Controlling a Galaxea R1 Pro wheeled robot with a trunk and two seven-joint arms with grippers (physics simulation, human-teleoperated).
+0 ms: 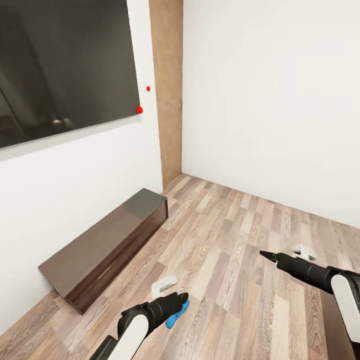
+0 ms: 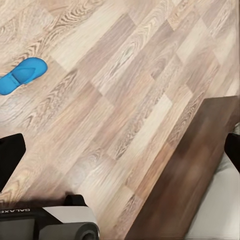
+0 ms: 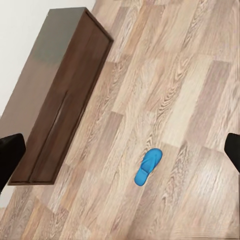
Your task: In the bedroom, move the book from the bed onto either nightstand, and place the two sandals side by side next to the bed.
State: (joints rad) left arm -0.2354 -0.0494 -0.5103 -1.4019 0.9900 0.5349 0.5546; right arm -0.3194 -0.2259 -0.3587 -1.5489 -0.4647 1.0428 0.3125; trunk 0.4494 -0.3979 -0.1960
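One bright blue sandal (image 1: 176, 316) lies on the wood-plank floor, partly covered in the head view by my left gripper (image 1: 180, 299), which hangs above it. The left wrist view has the sandal (image 2: 22, 74) flat on the planks, well off from the open left gripper (image 2: 120, 155), whose dark fingertips (image 2: 10, 160) stand far apart. My right gripper (image 1: 265, 255) hovers over bare floor to the right, open (image 3: 120, 150) with nothing between its fingers, and the sandal (image 3: 148, 166) lies off to its left. The book and the nightstand are out of view, but part of the bed shows at the right.
A long, low dark brown bench (image 1: 107, 242) runs along the left wall under a big dark screen (image 1: 60, 65). White walls meet in a corner beside a wooden panel (image 1: 167, 90). Wood-plank floor (image 1: 235, 240) stretches ahead and to the right.
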